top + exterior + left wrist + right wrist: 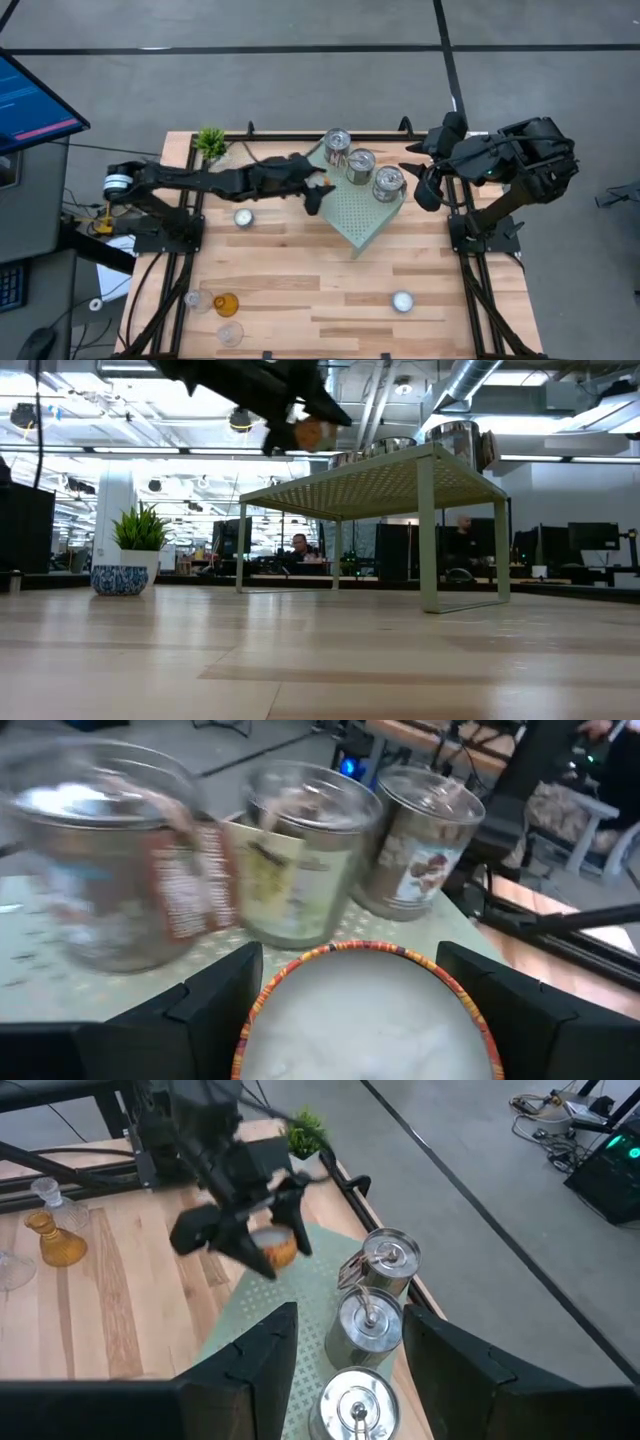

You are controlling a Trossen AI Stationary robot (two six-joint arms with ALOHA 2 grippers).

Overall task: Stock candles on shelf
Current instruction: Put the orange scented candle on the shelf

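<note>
My left gripper (318,190) is shut on a small candle with an orange rim and white wax (365,1010), above the left part of the pale mint-green shelf (360,215). Three shiny silver tins (337,145) (360,163) (388,183) stand in a row on the shelf's far side, just beyond the held candle. My right gripper (422,178) is open and empty beside the shelf's right end, near the tins. Two white tealights (243,217) (402,301) rest on the tabletop. My left gripper pinches the candle by its round side wall (255,1005), one finger on each side (215,995) (500,1000). The arm comes in from the table's left. The candle is tipped nearly on its side with the wax facing back toward the arm, lifted clear above the shelf top (315,432).
A small green potted plant (211,143) stands at the table's far left corner. Clear glass holders (197,300) (230,333) and an amber one (226,305) stand at the near left. The shelf stands on thin legs (428,550). People sit in the room beyond.
</note>
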